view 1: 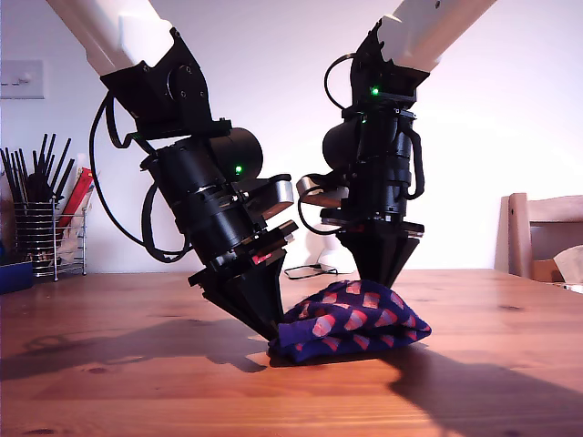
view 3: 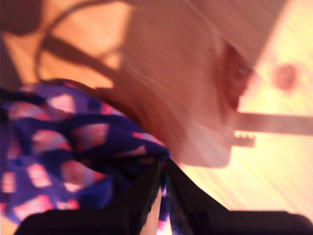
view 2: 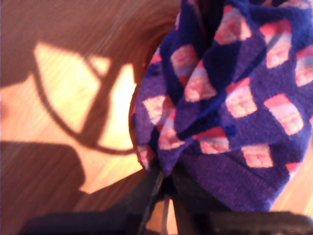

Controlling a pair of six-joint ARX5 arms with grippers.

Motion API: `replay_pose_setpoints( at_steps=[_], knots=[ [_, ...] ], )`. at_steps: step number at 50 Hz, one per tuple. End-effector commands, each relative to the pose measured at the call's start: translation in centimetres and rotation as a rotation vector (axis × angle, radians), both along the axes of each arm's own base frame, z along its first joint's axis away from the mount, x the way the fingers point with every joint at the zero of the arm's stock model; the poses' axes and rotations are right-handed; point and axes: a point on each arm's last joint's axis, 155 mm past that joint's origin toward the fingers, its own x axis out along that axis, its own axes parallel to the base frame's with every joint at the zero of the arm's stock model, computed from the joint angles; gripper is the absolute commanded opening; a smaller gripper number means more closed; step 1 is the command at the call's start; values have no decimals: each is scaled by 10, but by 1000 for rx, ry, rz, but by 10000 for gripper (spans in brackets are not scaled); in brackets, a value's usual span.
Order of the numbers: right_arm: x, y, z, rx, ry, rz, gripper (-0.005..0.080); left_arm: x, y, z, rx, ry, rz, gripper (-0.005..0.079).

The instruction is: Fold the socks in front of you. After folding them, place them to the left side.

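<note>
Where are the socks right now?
The socks sit bundled on the wooden table, near the exterior view's centre, with both grippers pinching them from either side.

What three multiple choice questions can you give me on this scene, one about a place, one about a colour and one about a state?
1. Where do the socks lie?
A. on the wooden table
B. in a drawer
C. on the floor

2. What colour are the squares on the socks?
A. green
B. white
C. pink-red

3. How is my second hand?
A. wide open in the air
B. closed on sock fabric
C. holding a spoon

Answers:
1. A: the exterior view shows the bundle resting on the tabletop.
2. C: pink-red squares stand out against the dark navy-purple knit in every view.
3. B: the second wrist view shows its fingers nearly together with fabric at their tips.
</note>
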Motion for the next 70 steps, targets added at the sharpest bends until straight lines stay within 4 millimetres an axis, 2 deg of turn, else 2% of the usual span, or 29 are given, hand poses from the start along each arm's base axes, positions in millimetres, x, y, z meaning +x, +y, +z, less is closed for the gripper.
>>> replay_pose_setpoints(
  at_steps=[1,17,28,35,40,43,48,50,60,70],
  knots=[
    [6,-11,11,-15,-28,-14,-13,-36,25,-55,126,142,0,-21],
    [29,-50,11,-27,-60,-102,-13,-34,37,-55,139,165,18,-21],
    [46,-58,12,3,-105,-132,-13,-31,40,-55,137,164,30,-21],
    [52,-54,13,28,-126,-130,-13,-30,40,-55,135,163,31,-21],
    [39,-36,15,121,-61,-140,-8,-30,40,-55,134,161,32,-21],
    [29,-26,17,170,-13,-142,49,-29,40,-55,133,158,31,-21],
    [15,-12,20,221,51,-157,216,-27,39,-55,128,151,34,-21],
    [12,-9,21,234,63,-155,246,-27,39,-55,127,150,34,-21],
    [-5,1,26,289,143,-146,253,-27,40,-55,130,155,35,-21],
    [-11,13,29,319,158,-130,253,-27,40,-55,130,154,35,-21]
  ],
)
